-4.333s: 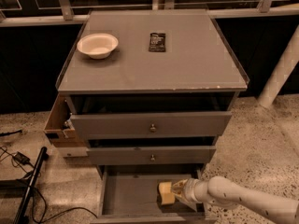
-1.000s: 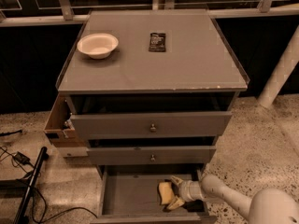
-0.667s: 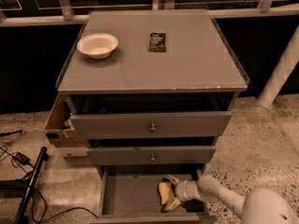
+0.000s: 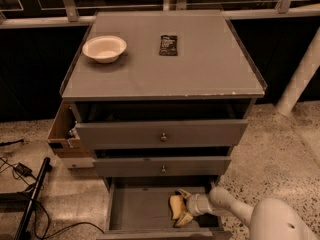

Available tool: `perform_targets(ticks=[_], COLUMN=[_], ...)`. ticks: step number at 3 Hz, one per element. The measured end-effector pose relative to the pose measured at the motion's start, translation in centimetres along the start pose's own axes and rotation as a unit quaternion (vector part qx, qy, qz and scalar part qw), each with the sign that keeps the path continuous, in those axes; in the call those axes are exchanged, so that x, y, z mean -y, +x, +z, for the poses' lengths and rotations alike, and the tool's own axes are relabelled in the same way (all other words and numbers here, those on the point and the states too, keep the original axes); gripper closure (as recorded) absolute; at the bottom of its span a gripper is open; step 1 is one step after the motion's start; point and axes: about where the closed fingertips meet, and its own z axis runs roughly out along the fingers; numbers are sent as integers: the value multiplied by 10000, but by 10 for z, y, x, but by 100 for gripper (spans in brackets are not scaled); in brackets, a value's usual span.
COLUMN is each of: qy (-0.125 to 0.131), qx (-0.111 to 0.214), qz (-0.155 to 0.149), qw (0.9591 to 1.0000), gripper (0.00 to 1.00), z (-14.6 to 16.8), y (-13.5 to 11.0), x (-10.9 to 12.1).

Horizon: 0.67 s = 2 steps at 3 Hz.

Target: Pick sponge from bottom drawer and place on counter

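The pale yellow sponge (image 4: 175,206) lies in the open bottom drawer (image 4: 140,212), right of its middle, tilted on its edge. My gripper (image 4: 181,209) reaches into the drawer from the right and is open around the sponge, low over the drawer floor. Its white arm (image 4: 227,208) runs out to the lower right corner. The grey counter (image 4: 200,69) is the top of the cabinet, well above the gripper.
A white bowl (image 4: 104,48) and a black packet (image 4: 168,44) sit on the counter's far part. Two knobbed drawers (image 4: 162,134) overhang the bottom drawer. A brown side box (image 4: 62,131) juts out at the left. Cables and a black pole (image 4: 32,199) lie on the floor.
My gripper has pushed further left into the drawer and opened around the sponge, which has tilted up from lying flat. Bowl and packet have not moved.
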Motion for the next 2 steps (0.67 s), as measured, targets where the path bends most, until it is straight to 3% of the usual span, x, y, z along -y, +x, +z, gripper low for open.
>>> perform_targets(ticks=[1,2], qy=[-33,-37], qx=[-158,-167], qz=[54,58], qw=[9999,9998], gripper=[10,27], z=[2,3], y=[12,13], x=[-1,-1])
